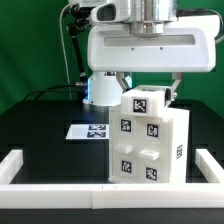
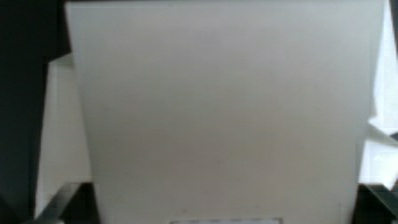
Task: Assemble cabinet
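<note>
The exterior view looks level and head-on across the black worktop [image 1: 45,150] toward the white robot arm [image 1: 140,45] at the far side, from close by, with the low white border rail [image 1: 30,168] nearest the lens. The wrist view sits very near the boxy white plastic cabinet with black-and-white square tags [image 1: 150,138], whose plain white face [image 2: 214,110] fills almost its whole picture. That cabinet is what both views share.
</note>
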`<state>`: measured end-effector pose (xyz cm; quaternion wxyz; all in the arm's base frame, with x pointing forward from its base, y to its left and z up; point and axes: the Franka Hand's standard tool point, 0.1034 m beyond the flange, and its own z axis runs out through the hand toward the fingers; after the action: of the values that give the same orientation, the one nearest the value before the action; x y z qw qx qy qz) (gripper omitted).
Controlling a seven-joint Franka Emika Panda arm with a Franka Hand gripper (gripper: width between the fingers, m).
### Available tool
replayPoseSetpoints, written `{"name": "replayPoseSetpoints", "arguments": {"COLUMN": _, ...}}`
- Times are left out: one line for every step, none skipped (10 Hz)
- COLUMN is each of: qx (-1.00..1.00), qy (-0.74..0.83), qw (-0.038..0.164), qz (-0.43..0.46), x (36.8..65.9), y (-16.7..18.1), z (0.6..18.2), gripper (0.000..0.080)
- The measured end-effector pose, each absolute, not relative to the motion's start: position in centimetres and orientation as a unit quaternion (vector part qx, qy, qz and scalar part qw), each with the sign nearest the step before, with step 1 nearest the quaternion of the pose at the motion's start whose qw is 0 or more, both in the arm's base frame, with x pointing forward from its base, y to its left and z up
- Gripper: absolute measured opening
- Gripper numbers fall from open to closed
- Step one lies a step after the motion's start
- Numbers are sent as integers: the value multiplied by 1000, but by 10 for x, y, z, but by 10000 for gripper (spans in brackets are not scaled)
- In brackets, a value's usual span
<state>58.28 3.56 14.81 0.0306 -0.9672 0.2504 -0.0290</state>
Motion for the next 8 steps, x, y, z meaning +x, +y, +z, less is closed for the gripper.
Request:
{"name": "replayPoseSetpoints", "arguments": {"qx": -958, "qy": 283, "qw": 34, "qz": -28, "x": 583, "y": 37, "z": 148, "gripper": 560}}
{"name": "replayPoseSetpoints", "arguments": {"qx": -943, "qy": 329, "qw": 39, "qz": -26, "x": 583, "y": 40, "z": 148, "gripper": 560}}
{"name": "replayPoseSetpoints", "arguments": {"qx": -933, "qy": 356, "qw": 41, "qz": -24, "x": 583, "y": 41, "z": 148, "gripper": 560}}
{"name": "replayPoseSetpoints", "arguments": {"qx": -932, "qy": 360, "qw": 41, "qz": -24, "x": 583, "y": 41, "z": 148, "gripper": 560}}
{"name": "replayPoseSetpoints", "arguments": {"qx": -925, "qy": 377, "qw": 41, "qz": -23, "x": 583, "y": 42, "z": 148, "gripper": 560}}
{"name": "replayPoseSetpoints", "arguments": {"qx": -920, "qy": 388, "qw": 42, "qz": -23, "x": 583, "y": 42, "z": 148, "gripper": 560}}
{"name": "replayPoseSetpoints", "arguments": {"qx": -919, "qy": 391, "qw": 42, "qz": -23, "x": 583, "y": 42, "z": 148, "gripper": 560}}
{"name": "replayPoseSetpoints", "arguments": {"qx": -910, "qy": 412, "qw": 43, "qz": -22, "x": 582, "y": 43, "z": 148, "gripper": 560}}
